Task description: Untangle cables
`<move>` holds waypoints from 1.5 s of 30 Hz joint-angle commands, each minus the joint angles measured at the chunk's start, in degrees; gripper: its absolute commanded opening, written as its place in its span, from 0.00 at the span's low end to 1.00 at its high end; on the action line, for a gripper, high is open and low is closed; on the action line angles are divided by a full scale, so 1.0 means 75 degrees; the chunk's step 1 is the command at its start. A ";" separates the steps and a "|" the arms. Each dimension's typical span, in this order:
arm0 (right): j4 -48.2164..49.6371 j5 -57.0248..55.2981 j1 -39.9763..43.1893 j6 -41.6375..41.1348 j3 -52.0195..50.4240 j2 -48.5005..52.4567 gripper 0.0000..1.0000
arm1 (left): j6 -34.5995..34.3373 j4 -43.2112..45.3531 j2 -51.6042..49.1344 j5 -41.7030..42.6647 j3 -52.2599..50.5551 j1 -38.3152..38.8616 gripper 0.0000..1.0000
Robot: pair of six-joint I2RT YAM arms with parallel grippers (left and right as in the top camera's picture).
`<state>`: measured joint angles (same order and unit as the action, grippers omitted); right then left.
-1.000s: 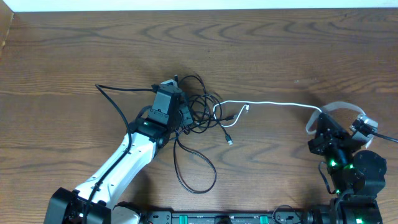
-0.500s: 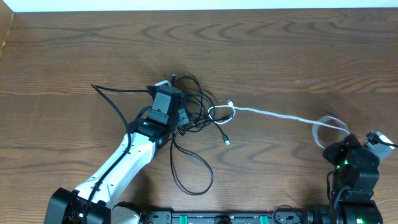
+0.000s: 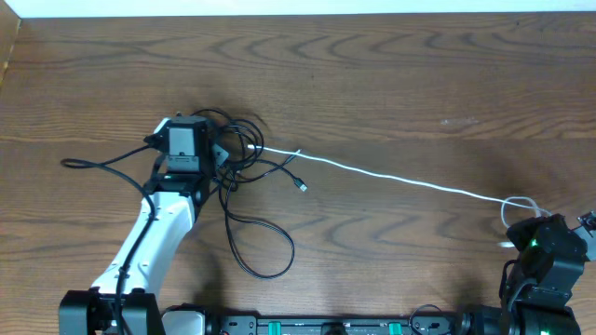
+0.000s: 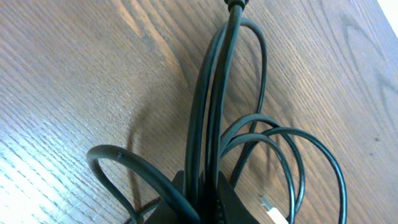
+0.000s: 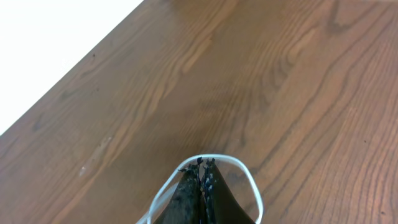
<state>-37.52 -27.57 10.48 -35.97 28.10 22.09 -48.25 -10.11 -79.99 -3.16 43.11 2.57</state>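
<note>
- the left fingers (image 4: 235,205) pinch the black cables (image 3: 244,158) at the left of the tabletop (image 3: 391,74). in the left wrist view several strands run up between them, so the tangle looks anchored there.
- the right fingers (image 5: 186,199) are pressed together on a small loop of the white cable (image 3: 400,179). they sit at the near right corner, well apart from the tangle.
- from that grip the white cable runs in a nearly straight line across the tabletop to the edge of the black bundle. holding the two grips so far apart seems meant to draw the white one out of the knot.
- its far end reaches the black loops. i cannot tell whether it is threaded through one or only lies beside them.
- one black strand trails in a slack loop toward the near edge, and a small connector lies free just right of the bundle.
- my read is that the white cable is close to free. the black ones are coiled together at the left fingers and have not yet been separated.
</note>
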 commanded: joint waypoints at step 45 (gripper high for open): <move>0.5569 0.6172 -0.4444 0.2189 0.0035 0.7799 0.99 | 0.3684 -0.0020 0.0017 0.3526 0.0052 0.1276 0.08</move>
<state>1.89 23.14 -20.01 -26.22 28.16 78.15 -22.00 -10.11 -79.99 26.35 43.11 12.03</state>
